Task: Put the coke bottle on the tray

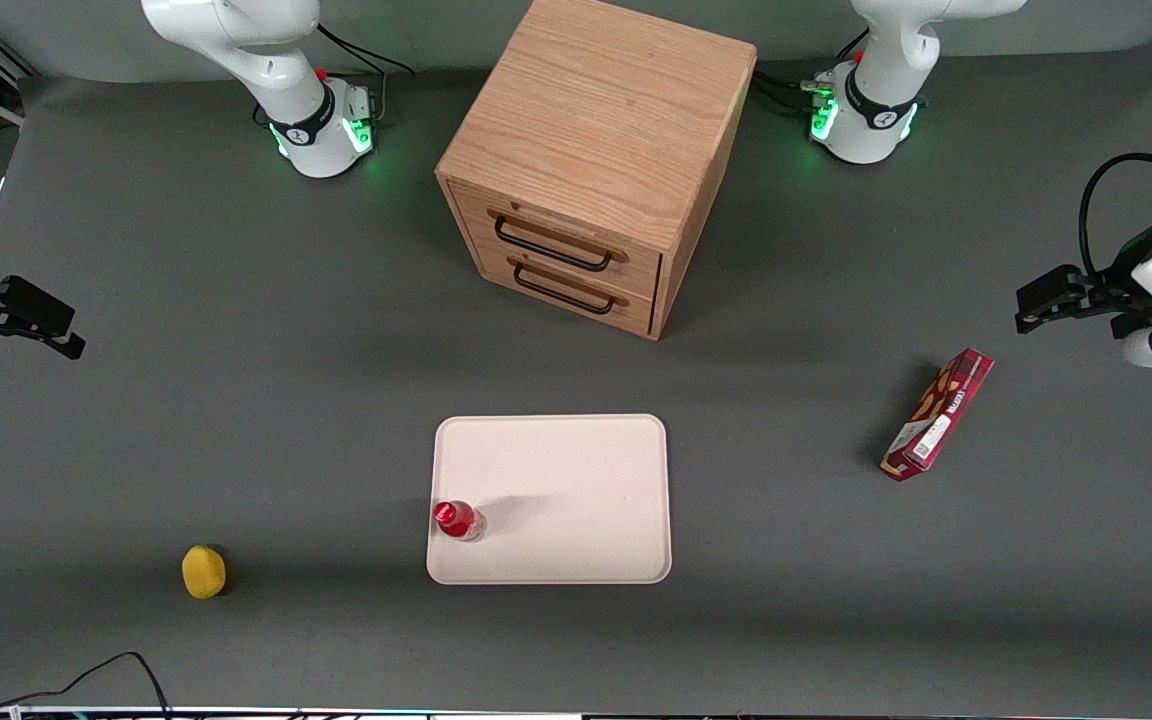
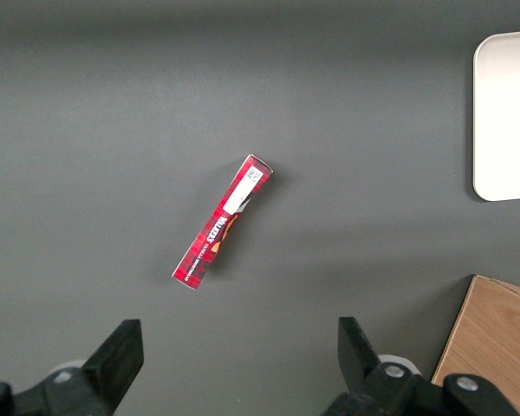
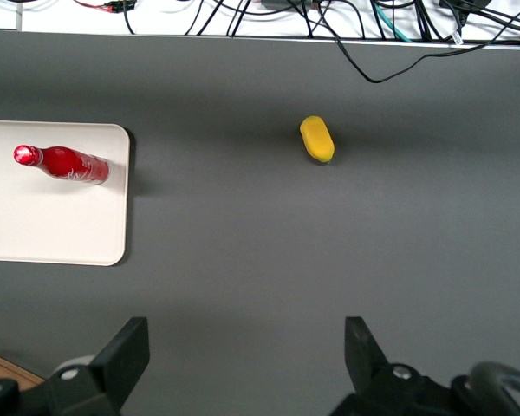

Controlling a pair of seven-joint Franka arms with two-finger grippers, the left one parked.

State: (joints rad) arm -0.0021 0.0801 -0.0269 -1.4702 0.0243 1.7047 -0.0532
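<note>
the gripper (image 1: 46, 335) hangs at the working arm's end of the table, fingers spread wide with nothing between them, well apart from everything it has to do with. the wrist view shows the two dark fingers (image 3: 126, 355) parted over bare grey mat.

the coke bottle (image 1: 458, 520) stands upright on the tray (image 1: 576, 470), close to the corner nearest the front camera on the working arm's side, just inside the low rim. judging by that, the placing looks done and the claw is let go and drawn clear so as not to knock the bottle.

a yellow lemon (image 1: 204, 571) lies on the table (image 1: 236, 420) between tray and gripper, nearer the front edge. the wooden drawer cabinet (image 1: 596, 160) sits farther from the camera than the tray. a long red snack box (image 1: 939, 413) lies toward the parked arm's end. nothing crowds the bottle.
</note>
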